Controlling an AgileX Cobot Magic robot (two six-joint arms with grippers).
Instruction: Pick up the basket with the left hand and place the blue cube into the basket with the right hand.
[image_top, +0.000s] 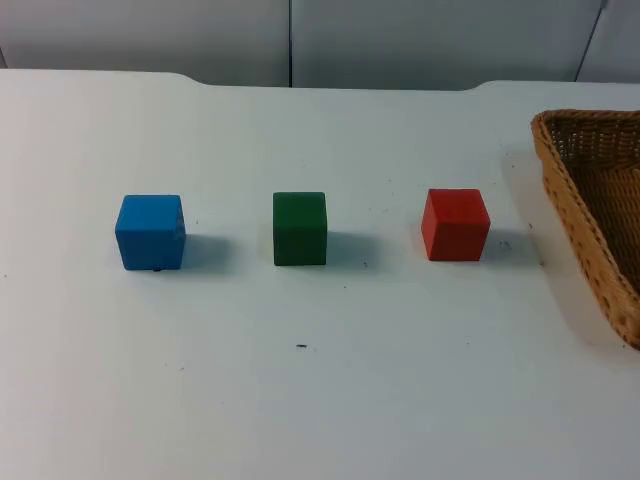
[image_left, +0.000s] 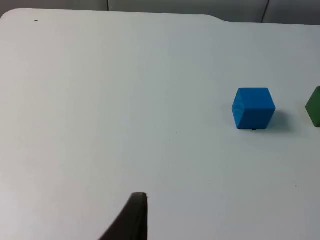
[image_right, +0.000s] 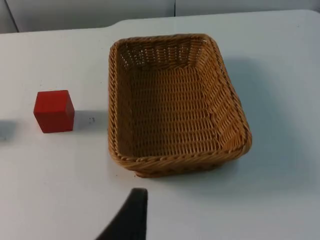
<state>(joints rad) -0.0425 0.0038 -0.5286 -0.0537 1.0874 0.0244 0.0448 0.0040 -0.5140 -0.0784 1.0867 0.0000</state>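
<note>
From above I see the blue cube, green cube and red cube in a row. My right wrist view gives the whole basket – empty. Left hand, right hand – both empty.

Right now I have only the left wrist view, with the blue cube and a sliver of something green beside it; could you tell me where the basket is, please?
Observer: The basket sits at the right end of the table, just beyond a red cube.
Operator: Thanks. My left gripper hangs over bare table; where is the right gripper?
Observer: Above the table just short of the basket's near rim, touching nothing.
Operator: And the green thing?
Observer: A green cube, midway between the blue cube and the red one, apart from both.
</note>
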